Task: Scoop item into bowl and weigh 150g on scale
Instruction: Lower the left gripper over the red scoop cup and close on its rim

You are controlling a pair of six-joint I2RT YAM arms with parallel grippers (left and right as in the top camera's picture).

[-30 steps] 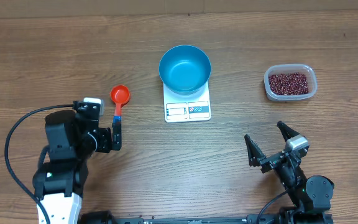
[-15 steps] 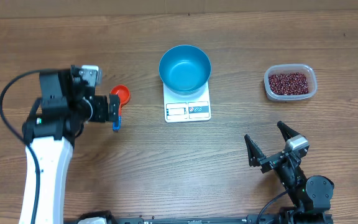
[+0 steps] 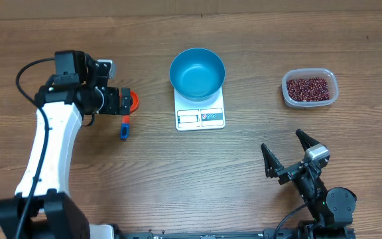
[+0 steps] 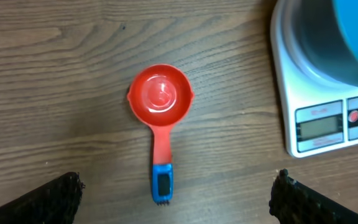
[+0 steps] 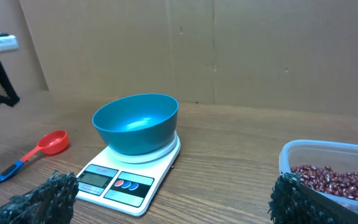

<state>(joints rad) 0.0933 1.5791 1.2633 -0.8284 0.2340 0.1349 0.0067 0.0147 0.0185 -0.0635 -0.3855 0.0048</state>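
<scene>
The left jaws are spread wide and hold nothing: in the left wrist view the two dark fingers (image 4: pixel 58 199) sit in the bottom corners, with the orange-red scoop (image 4: pixel 160 102) lying flat on the counter (image 3: pixel 178 172) between them, touched by neither. The left arm (image 3: pixel 45 139) reaches from the near left edge up along the counter, its wrist turned toward the middle so the jaws hang over the scoop's cup end. The blue handle tip (image 3: pixel 123 129) shows clear of them, on the near side. The right jaws are also spread wide and empty, with their black fingertips (image 5: pixel 48 199) far apart. The right arm (image 3: pixel 317 192) sits folded low at the near right edge, jaws aimed across the counter and well apart from everything. The beans (image 3: pixel 306 87) lie in a loose maroon heap inside the clear plastic tub (image 3: pixel 287 94) at the far right. The blue bowl (image 3: pixel 197 73) stands upright on the white scale (image 3: pixel 201 117) at the middle of the counter, overhanging the platform but leaving the display edge uncovered. The scoop lies just to the scale's left.
</scene>
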